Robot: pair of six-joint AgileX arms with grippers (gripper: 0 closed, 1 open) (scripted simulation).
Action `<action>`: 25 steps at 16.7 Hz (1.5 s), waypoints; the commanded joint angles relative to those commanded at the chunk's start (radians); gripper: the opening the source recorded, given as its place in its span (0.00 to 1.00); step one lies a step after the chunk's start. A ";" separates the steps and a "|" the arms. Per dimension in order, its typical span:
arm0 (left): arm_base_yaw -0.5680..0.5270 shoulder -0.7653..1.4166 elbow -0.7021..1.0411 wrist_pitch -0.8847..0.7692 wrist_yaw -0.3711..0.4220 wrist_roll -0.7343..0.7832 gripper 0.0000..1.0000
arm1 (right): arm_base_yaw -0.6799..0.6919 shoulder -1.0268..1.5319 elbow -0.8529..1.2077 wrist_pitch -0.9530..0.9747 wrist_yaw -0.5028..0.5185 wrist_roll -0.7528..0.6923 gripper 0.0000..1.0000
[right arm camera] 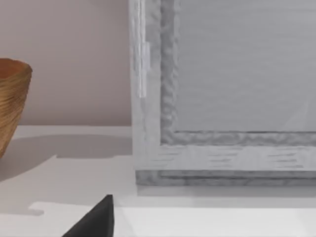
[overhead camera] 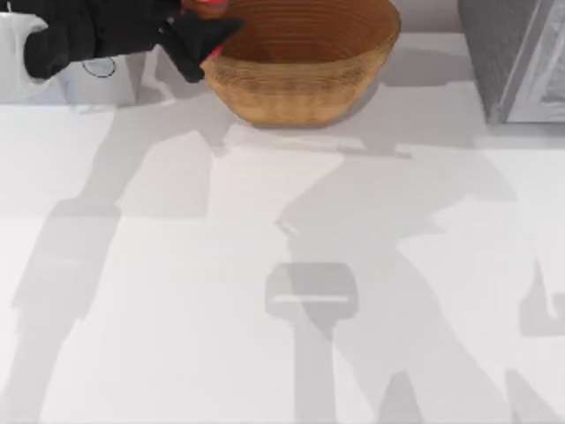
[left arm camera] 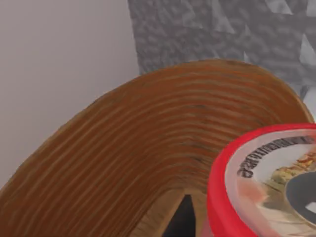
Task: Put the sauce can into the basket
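Observation:
The tan woven basket stands at the back of the table, a little left of centre. My left gripper hangs at the basket's left rim, shut on the sauce can, of which a bit of red peeks out above the black fingers. In the left wrist view the sauce can is close up, with its red rim and printed top, over the ribbed inside of the basket. A dark part of my right gripper sits low over the table, right of the basket.
A grey box-like cabinet stands at the back right corner, and it looms close in the right wrist view. A white object sits at the back left under my left arm. Arm shadows lie across the white tabletop.

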 joint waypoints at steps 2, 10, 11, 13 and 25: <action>-0.040 0.036 0.078 0.065 -0.101 -0.122 0.00 | 0.000 0.000 0.000 0.000 0.000 0.000 1.00; -0.108 0.105 0.207 0.175 -0.272 -0.328 0.00 | 0.000 0.000 0.000 0.000 0.000 0.000 1.00; -0.108 0.105 0.207 0.175 -0.272 -0.328 0.00 | 0.000 0.000 0.000 0.000 0.000 0.000 1.00; -0.104 0.103 0.206 0.173 -0.271 -0.325 0.00 | 0.000 0.000 0.000 0.000 0.000 0.000 1.00; -0.166 0.338 0.472 0.148 -0.326 -0.338 0.00 | 0.000 0.000 0.000 0.000 0.000 0.000 1.00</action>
